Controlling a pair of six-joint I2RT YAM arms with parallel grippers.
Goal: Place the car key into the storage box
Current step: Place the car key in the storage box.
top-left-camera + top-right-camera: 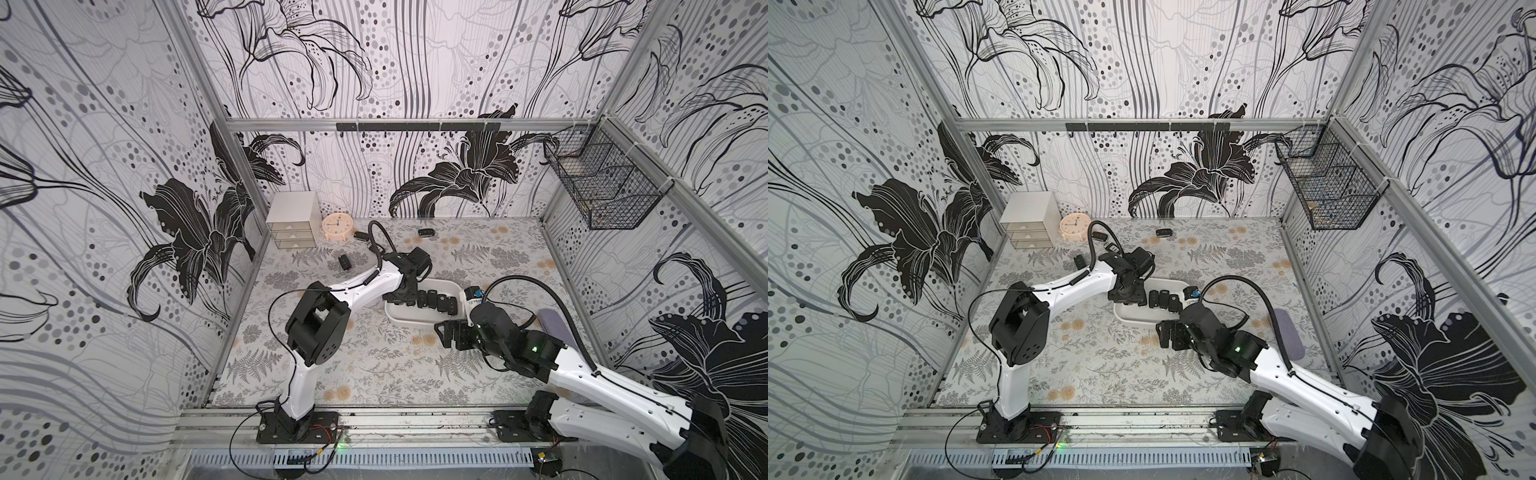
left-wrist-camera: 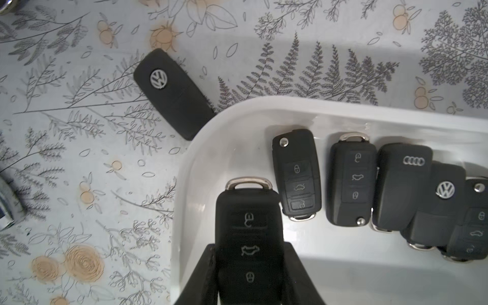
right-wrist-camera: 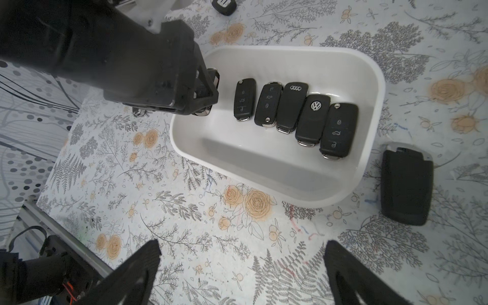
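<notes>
We see the car key (image 2: 248,211) pinched buttons-up in the left gripper (image 2: 249,247), over one end of the storage box (image 2: 237,105). Beside the gripper, five more keys (image 3: 295,113) lie in a row inside the box. Past its tip, a loose key (image 2: 173,92) sits just outside the box's corner. The right gripper (image 3: 241,253) is spread wide above the tablecloth (image 3: 184,211), near the box's long side.

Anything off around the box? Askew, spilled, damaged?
Nothing spilled or damaged. The storage box holds five keys in a tidy row; the left gripper holds a car key over its free end. Oddities: a VW fob outside by the box's corner, pen scribbles on the tablecloth.
</notes>
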